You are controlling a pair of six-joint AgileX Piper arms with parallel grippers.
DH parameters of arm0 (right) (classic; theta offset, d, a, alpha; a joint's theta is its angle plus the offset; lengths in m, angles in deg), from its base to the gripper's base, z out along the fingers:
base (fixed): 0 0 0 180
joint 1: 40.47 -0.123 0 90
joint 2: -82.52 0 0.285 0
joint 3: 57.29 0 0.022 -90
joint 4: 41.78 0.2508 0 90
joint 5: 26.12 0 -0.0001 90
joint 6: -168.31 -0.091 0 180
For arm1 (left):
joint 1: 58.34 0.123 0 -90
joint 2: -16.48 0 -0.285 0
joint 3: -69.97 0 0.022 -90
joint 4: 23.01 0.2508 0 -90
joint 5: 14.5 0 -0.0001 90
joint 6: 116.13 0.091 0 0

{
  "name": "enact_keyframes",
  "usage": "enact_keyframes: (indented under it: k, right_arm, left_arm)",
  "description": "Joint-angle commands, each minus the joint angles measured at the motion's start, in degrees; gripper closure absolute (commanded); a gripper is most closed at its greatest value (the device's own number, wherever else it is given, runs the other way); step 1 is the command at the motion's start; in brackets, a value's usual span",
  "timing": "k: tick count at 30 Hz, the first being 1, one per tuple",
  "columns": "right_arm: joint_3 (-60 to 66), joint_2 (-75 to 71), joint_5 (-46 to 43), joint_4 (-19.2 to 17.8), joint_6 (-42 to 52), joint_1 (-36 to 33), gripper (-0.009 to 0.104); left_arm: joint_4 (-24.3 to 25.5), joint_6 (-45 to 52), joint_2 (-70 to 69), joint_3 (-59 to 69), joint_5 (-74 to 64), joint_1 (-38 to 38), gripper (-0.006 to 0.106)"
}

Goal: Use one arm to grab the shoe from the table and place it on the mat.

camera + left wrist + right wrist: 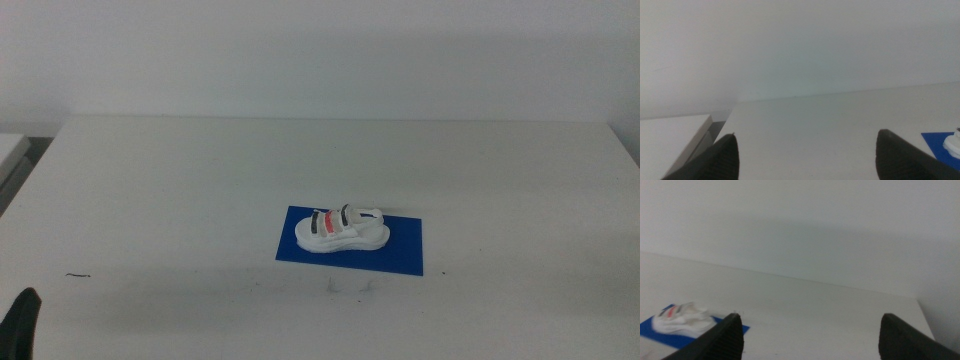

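The small white sneaker with black and red stripes [340, 230] is lying on the thin deep blue rectangular mat [404, 254], close to the mat's centre, and its long axis is running along the long side of the mat. The mat is resting flat on the wide white bench [180, 190], a little in front of the middle. Judging from this, the placing is looking finished already.

The left tool [807, 155] is waiting low at the near left corner; only a dark tip is showing at the bottom edge of the middle view. Its two dark jaws are standing wide apart and are holding nothing. The shoe is lying ahead of it and toward the right side.

The right tool [812, 335] is also standing open and empty, and it is out of the middle view. From it, the shoe is lying ahead and toward the left side.

Both tools are well apart from the shoe. I cannot tell which arm is nearer.
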Motion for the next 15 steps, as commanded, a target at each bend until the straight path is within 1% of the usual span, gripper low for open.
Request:
enact_keyframes:
  k: [1,4,7,15]
  right_arm:
    - [2.4,-0.2,-3.6,2.1,1.5,3.3,0.003]
    - [5.0,-0.2,-8.0,6.7,-0.8,5.4,0.003]
    - [6.0,-0.2,-7.3,6.7,-3.3,6.1,0.003]
    - [12.1,-0.2,-7.6,8.0,-3.3,6.8,0.003]
  left_arm:
    - [-0.2,-0.2,0.3,0.1,0.6,0.0,0.007]
    - [-0.2,-0.2,0.3,0.1,0.6,0.0,0.007]
    - [-0.2,-0.2,0.3,0.1,0.6,0.0,0.007]
    - [-0.2,-0.2,0.3,0.1,0.6,0.0,0.007]
